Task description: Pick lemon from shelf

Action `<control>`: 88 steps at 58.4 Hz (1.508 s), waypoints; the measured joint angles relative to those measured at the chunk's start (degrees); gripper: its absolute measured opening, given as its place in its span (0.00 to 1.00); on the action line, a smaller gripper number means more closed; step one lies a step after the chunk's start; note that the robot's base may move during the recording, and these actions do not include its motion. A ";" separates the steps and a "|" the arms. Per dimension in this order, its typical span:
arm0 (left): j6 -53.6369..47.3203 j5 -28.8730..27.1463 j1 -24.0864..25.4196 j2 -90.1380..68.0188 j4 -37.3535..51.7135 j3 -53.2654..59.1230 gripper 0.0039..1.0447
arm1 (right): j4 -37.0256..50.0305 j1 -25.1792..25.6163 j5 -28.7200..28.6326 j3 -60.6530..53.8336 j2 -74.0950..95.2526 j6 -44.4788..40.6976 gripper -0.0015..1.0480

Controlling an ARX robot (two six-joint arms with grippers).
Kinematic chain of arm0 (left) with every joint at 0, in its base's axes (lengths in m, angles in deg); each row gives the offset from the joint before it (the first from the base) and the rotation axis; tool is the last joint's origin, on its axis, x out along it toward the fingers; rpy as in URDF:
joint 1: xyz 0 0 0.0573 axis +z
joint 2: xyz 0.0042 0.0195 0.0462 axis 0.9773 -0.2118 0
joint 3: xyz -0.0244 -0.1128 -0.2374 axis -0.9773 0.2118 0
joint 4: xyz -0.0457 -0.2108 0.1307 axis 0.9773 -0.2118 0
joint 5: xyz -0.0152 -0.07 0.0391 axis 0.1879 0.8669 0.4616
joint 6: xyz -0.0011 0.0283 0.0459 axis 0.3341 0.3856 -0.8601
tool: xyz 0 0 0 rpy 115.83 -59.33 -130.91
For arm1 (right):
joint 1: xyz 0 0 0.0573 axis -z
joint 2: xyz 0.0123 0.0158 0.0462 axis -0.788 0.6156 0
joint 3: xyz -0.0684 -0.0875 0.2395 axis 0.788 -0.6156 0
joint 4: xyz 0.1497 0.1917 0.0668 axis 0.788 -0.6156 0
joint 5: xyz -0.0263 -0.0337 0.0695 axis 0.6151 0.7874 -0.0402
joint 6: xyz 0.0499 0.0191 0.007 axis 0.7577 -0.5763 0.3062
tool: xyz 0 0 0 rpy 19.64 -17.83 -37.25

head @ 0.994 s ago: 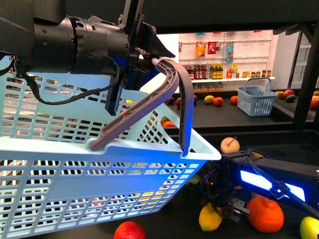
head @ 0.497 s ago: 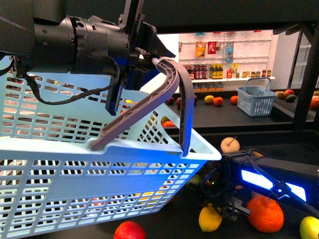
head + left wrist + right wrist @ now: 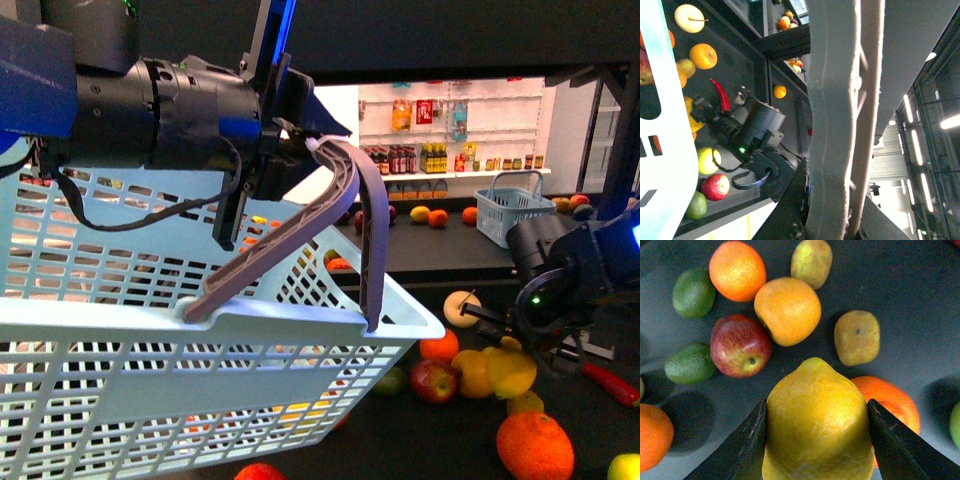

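The lemon (image 3: pixel 816 420) is yellow and plump, and my right gripper (image 3: pixel 816 412) is shut on it, one black finger on each side. In the front view this lemon (image 3: pixel 512 372) hangs a little above the shelf's dark tier (image 3: pixel 430 440), under the right gripper (image 3: pixel 518 358) at the right. Other loose fruit lies on the tier (image 3: pixel 920 315) below it. My left gripper (image 3: pixel 290 140) is shut on the grey basket handle (image 3: pixel 350 200) of a pale blue basket (image 3: pixel 150 380), which fills the left of the front view. In the left wrist view the handle (image 3: pixel 835 125) runs through that gripper (image 3: pixel 832 220).
An orange (image 3: pixel 535 445), a red apple (image 3: pixel 433 380), a red chili (image 3: pixel 605 383) and a pale round fruit (image 3: pixel 462 307) lie near the lemon. A small basket (image 3: pixel 510 210) sits on a further tier. A black upright post (image 3: pixel 625 150) stands at the right, and white bottle racks (image 3: pixel 450 130) stand behind.
My right arm has risen and swung right from low on the tier, lifting the lemon off the surface. The left arm and basket have shifted only slightly.
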 joint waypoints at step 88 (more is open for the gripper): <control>-0.37 -0.22 0.04 -0.22 0.00 -0.02 0.09 | 12.59 -15.41 -26.95 -36.37 -43.74 -4.11 0.49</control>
